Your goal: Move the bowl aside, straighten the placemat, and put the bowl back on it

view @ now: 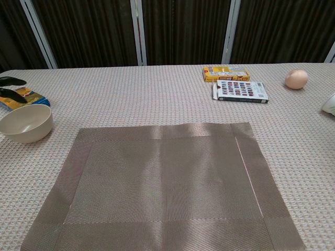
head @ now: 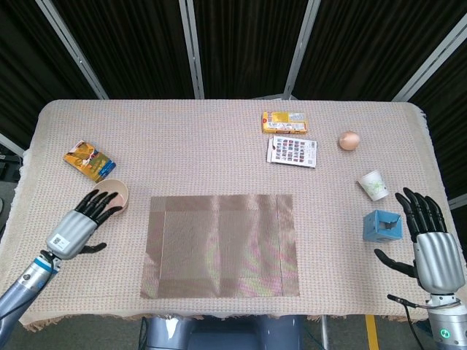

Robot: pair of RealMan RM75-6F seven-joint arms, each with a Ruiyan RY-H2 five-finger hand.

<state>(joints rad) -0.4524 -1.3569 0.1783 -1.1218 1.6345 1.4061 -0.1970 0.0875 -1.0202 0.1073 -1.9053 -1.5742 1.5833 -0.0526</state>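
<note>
The brown woven placemat lies flat and square at the front middle of the table. The cream bowl stands on the tablecloth just left of it, off the mat. My left hand hovers over the bowl's near side with its fingers spread, holding nothing; the chest view shows only its dark fingertips at the left edge. My right hand is raised at the table's right edge, fingers apart and empty.
A blue and yellow packet lies behind the bowl. A yellow box, a printed card and an egg sit at the back right. A paper cup and a blue box stand near my right hand.
</note>
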